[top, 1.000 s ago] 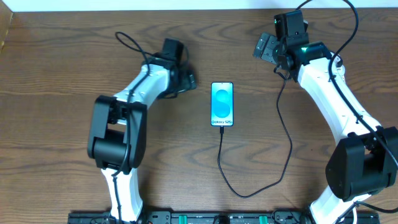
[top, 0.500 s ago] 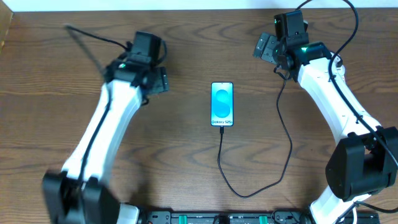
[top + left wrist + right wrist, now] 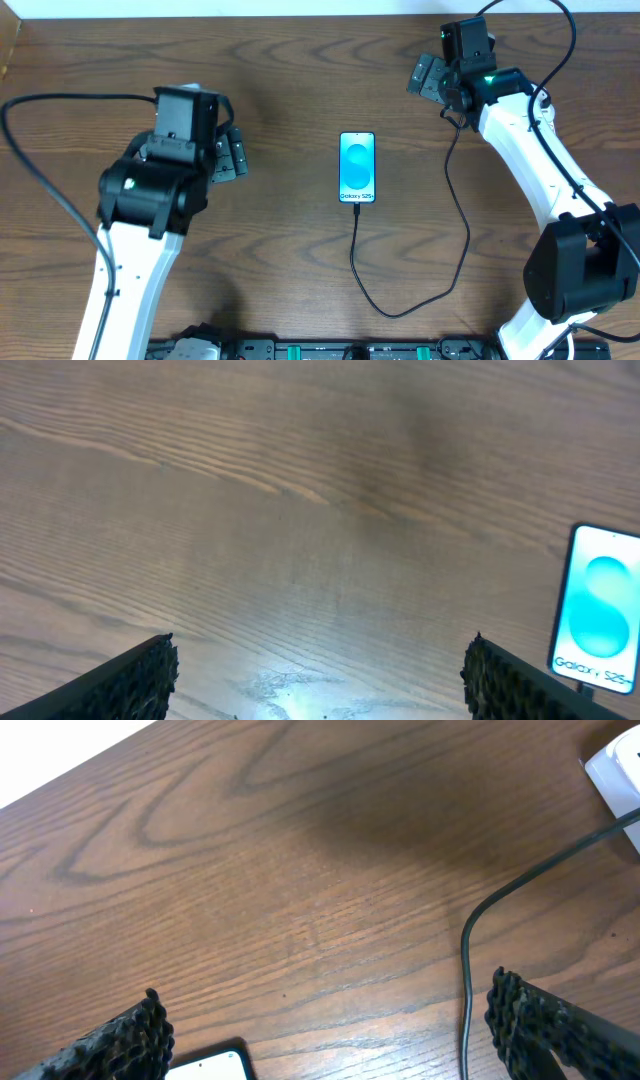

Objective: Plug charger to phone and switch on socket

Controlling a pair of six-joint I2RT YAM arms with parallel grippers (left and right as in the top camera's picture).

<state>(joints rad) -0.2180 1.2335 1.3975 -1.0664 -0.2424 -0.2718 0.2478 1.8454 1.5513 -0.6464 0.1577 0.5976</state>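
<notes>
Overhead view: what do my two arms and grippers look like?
Both arms are white links with black joint housings: left arm, right arm. Each ends in a black camera block and a dark two-finger gripper: left gripper, right gripper. Black cables loop off both wrists. A green light glows by the right wrist. Finger pads are black and knobbly.

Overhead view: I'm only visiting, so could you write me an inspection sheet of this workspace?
Surface: brown wood-grain table, no spills seen.
Job's things: phone lies flat, screen lit; charger reaches its bottom edge; socket shows only as a white corner in the right wrist view.
Clutter: nothing seen.
Tools: left tool open, empty; right tool open, empty.
Cables: charger loops loosely on the table; black arm cable arcs beside the left arm.
Surroundings: white strip beyond the far edge.
</notes>
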